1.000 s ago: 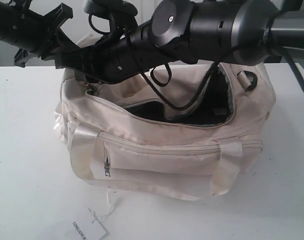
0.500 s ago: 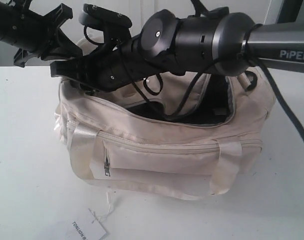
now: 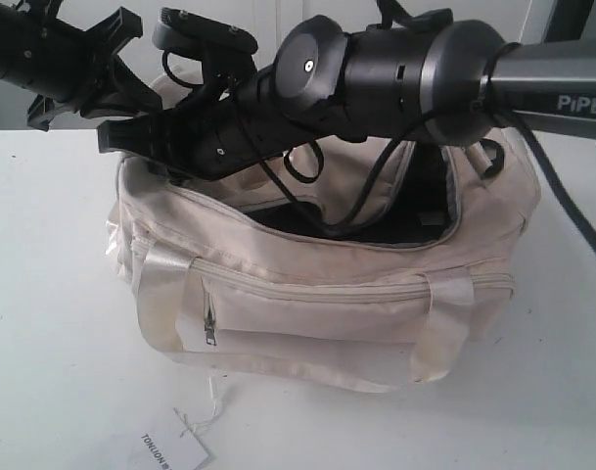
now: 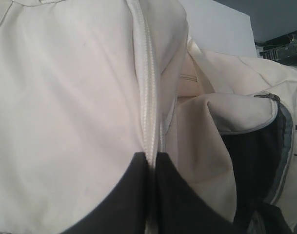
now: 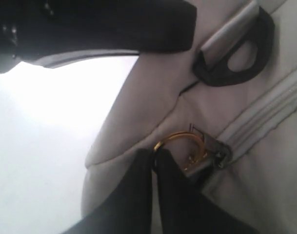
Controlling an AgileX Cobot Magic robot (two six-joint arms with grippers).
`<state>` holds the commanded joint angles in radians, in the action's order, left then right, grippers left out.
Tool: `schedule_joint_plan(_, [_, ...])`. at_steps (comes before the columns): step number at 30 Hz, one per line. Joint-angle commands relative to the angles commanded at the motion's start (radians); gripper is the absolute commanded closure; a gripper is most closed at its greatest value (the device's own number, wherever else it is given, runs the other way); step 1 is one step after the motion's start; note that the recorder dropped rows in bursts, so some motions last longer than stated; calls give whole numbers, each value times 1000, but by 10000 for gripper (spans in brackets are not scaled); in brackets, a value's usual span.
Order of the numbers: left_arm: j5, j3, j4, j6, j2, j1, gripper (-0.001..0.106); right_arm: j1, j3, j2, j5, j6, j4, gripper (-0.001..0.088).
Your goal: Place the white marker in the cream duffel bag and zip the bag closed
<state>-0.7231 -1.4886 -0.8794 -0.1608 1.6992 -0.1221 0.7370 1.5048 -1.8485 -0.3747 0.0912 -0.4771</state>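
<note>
Nipping the cream duffel bag's (image 5: 138,97) gold pull (image 5: 180,141) is the right claw (image 5: 154,158).

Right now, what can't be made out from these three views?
- white marker: in no view; in the exterior view the right arm covers much of the cream duffel bag's opening.
- Bag interior: only dark lining shows in the left wrist view.
- gold pull ring: blurred in the right wrist view; the shut right gripper covers its edge.
- paper tag: print cut off by the exterior view's bottom edge.
</note>
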Motion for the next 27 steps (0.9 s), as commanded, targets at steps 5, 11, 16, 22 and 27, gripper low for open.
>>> schedule_joint_plan(5, [-6, 0, 0, 0, 0, 0, 1053, 0, 0, 27, -34, -195, 214, 868])
schedule_joint_plan(11, [-6, 0, 5, 0, 0, 0, 1053, 0, 0, 63, -65, -253, 268, 868])
schedule_joint_plan(16, [-4, 0, 56, -28, 0, 0, 1053, 0, 0, 79, -110, -257, 268, 868])
schedule_joint_plan(22, [22, 0, 82, -63, 2, 0, 1053, 0, 0, 82, -153, -257, 261, 868])
schedule_joint_plan(27, [41, 0, 82, -87, 2, 0, 1053, 0, 0, 83, -176, -257, 243, 868])
